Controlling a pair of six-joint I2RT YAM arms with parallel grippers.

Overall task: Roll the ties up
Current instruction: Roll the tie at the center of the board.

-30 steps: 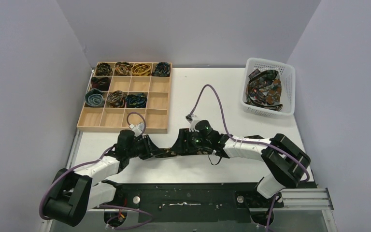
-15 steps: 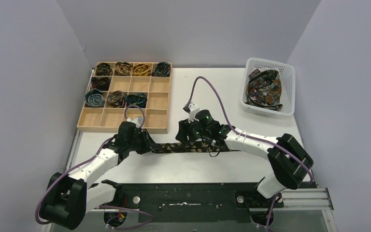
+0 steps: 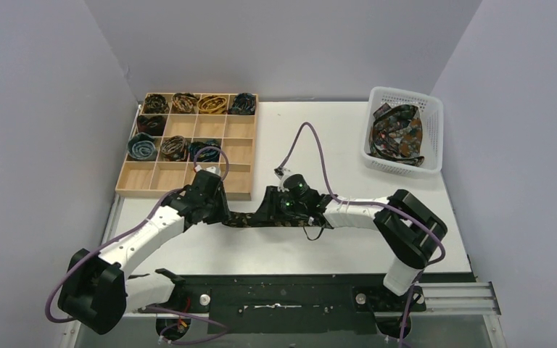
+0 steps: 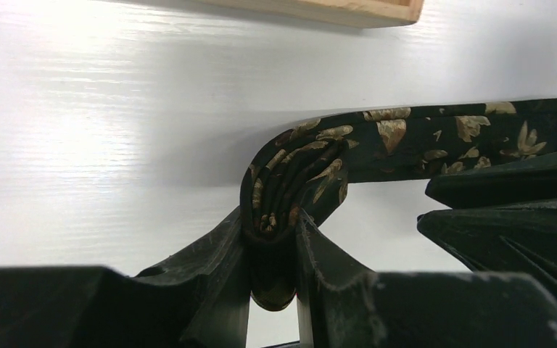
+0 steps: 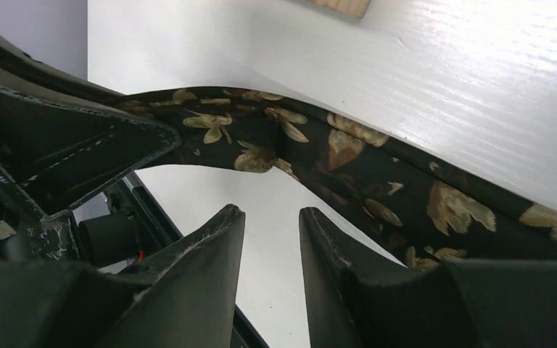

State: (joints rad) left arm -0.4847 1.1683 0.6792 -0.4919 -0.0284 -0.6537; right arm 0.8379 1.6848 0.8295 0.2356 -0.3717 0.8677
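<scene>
- Both arm bases sat at the near edge of the white table, and the arms reached inward toward each other over its middle.
- The left gripper was clamped on the tie. Its two fingers pinched a folded, bunched end of the dark fabric with gold leaf prints, and the fold bulged out past the fingertips.
- From that pinched end the tie ran as a flat strip to the right across the table, toward the right gripper.
- The right gripper's fingers stood slightly apart with a narrow gap. Only bare table showed between them in the right wrist view, and the tie lay just beyond the fingertips, not between them.
- From above, the left gripper and the right gripper were near each other, with a short stretch of tie lying on the table between them.
- Just beyond the left gripper sat the wooden tray, divided into square compartments. Its near edge was close to the tie.
- Eight coiled ties filled compartments in the tray: four across the far row, one at the left of the second row, and three in the third row. The nearest row held none.
- At the far right stood a white basket, well apart from the arms, holding a loose heap of ties.
</scene>
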